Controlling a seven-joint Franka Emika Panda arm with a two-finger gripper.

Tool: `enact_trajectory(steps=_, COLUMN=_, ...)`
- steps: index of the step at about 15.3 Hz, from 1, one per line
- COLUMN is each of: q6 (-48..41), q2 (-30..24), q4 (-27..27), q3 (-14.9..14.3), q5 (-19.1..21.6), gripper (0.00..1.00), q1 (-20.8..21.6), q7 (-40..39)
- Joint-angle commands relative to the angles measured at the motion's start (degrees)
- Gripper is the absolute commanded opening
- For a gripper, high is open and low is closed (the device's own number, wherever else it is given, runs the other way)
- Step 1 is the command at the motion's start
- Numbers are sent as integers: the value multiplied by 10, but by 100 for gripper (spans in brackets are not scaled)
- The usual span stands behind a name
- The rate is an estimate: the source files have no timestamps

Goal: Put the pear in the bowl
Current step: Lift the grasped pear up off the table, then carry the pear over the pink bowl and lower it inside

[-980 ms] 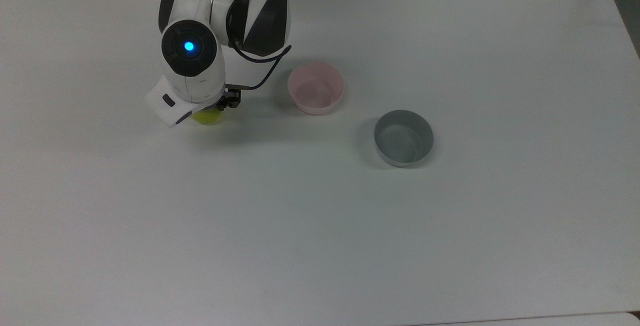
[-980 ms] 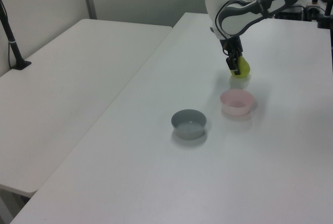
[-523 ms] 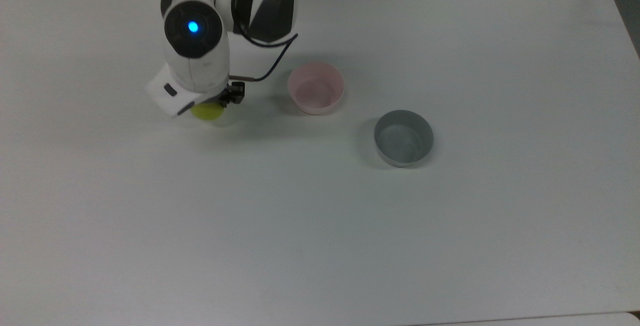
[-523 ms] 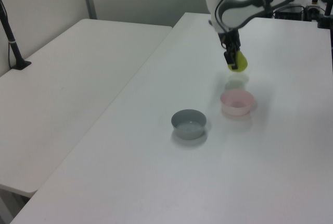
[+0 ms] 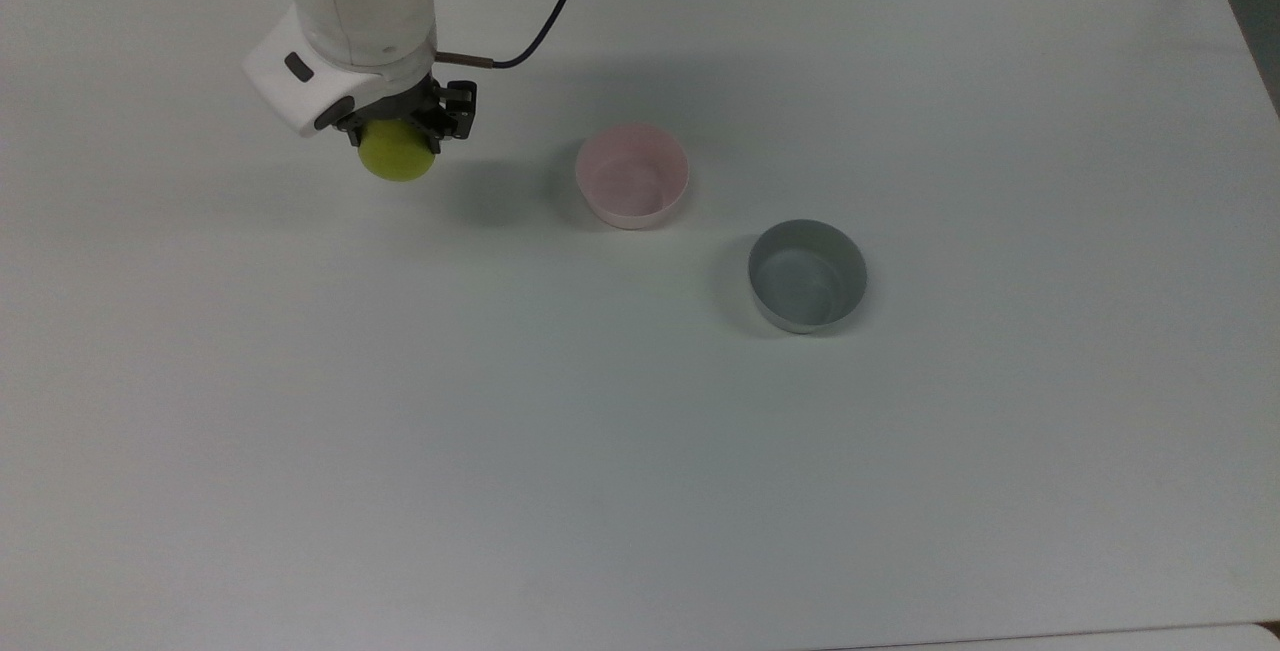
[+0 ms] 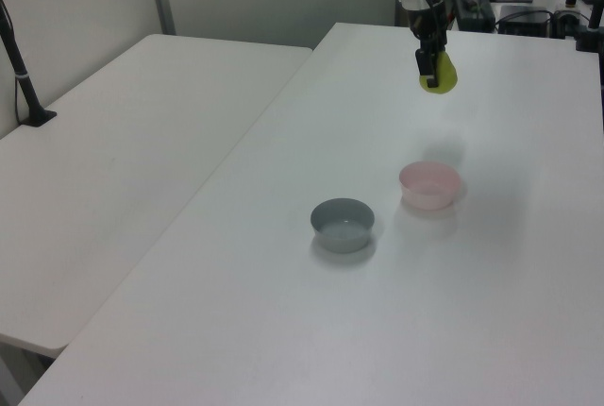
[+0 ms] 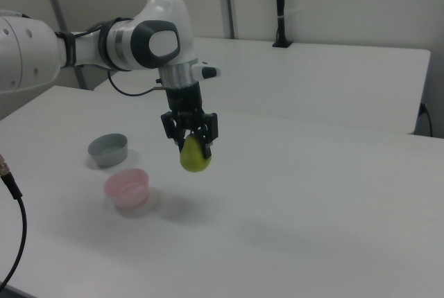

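a: where's your end effector [image 7: 193, 144]?

b: you have it clamped on the pear [image 7: 195, 156], well above the table [image 7: 333, 201], fingers pointing down.

a: and the pear, seen from overhead?

b: the pear [image 5: 397, 151] sits toward the top view's left of the bowl [image 5: 632, 176], well apart from it.

a: anything else near you?

b: a grey bowl [image 5: 807, 275] stands beside the pink one, toward the top view's lower right.

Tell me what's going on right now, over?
Gripper shut on small yellow-green pear, held above white table. Pale pink plastic bowl empty, off to the top view's right. Grey bowl farther on; nothing between pear and pink bowl.
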Motion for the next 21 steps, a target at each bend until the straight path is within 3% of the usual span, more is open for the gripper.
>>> enact_trajectory(steps=1, q6=-11, q2=-3, q4=9, q3=0, q5=25, gripper=39, q1=47, q7=14)
enact_trajectory(steps=6, q6=-71, q2=-2, q4=7, q3=0, q5=29, gripper=39, q1=157, q7=64)
enact_trajectory(steps=8, q6=-79, q2=1, q4=5, q3=1, q5=32, gripper=39, q1=180, q7=76)
enact_trajectory(steps=14, q6=-69, q2=27, q4=4, q3=1, q5=38, gripper=40, q1=186, q7=83)
enact_trajectory(steps=18, q6=-36, q2=62, q4=4, q3=0, q5=37, gripper=52, q1=186, q7=85)
enact_trajectory(steps=21, q6=-28, q2=67, q4=-1, q3=1, q5=37, gripper=53, q1=189, q7=85)
